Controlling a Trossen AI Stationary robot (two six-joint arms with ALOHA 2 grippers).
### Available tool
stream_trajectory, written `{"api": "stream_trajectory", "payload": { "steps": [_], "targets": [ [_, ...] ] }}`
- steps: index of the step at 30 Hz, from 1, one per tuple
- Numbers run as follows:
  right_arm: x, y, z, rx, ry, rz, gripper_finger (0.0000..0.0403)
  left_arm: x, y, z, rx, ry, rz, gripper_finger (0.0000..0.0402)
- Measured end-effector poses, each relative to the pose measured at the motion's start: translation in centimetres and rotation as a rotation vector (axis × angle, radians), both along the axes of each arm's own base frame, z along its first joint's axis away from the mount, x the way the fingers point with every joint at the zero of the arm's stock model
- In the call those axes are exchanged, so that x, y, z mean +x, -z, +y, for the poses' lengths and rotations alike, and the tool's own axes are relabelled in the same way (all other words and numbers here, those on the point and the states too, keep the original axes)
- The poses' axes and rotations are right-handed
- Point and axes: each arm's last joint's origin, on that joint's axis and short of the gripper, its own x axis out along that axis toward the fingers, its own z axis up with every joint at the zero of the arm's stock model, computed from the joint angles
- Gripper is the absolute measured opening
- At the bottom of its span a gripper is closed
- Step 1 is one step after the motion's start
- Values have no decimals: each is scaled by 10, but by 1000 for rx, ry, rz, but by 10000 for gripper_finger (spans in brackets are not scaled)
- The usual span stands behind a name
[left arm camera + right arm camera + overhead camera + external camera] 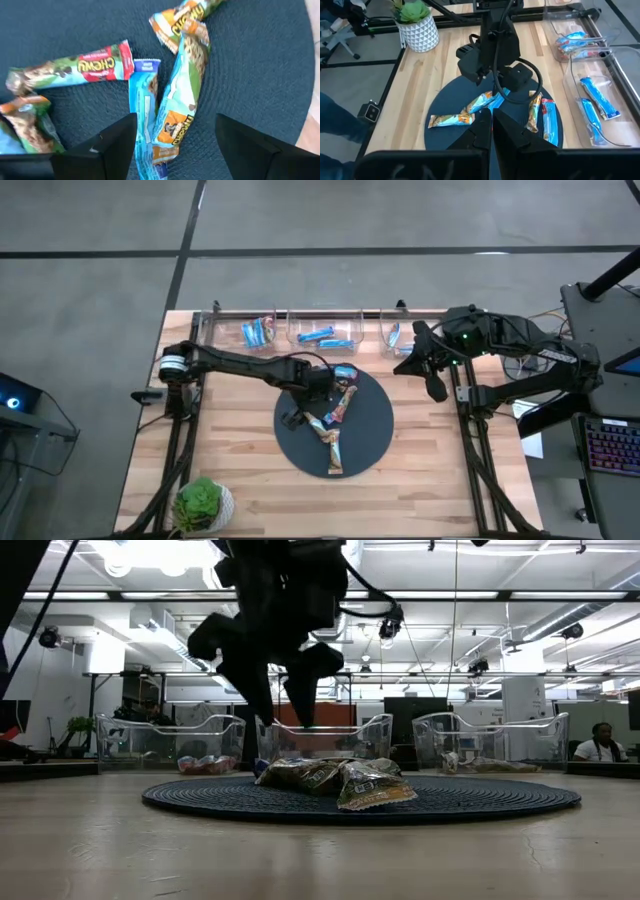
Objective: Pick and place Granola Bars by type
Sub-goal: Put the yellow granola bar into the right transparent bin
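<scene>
Three clear bins (326, 332), one dark disc (370, 442), perhaps five bars (176, 100) on it.

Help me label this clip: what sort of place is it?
Probably a robotics lab or workshop: a wooden table with two mounted arms, clear sorting bins along its far edge, and beyond it an open industrial hall with ceiling lights and a seated person.

Granola Bars (172, 95) blue, red, orange-tan; disc (375, 425) dark; table (250, 470) pale wood.
</scene>
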Motion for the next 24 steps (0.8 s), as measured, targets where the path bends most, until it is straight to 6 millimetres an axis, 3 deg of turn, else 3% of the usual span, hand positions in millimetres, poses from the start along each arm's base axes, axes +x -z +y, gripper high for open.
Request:
{"api": "stream_trajectory", "payload": {
  "steps": [9,24],
  "targets": [
    [3,11,0,6,2,37,8,-3,21,0,33,30,53,247],
    [3,12,0,6,4,41,9,-4,29,-2,31,25,61,247]
  ]
}}
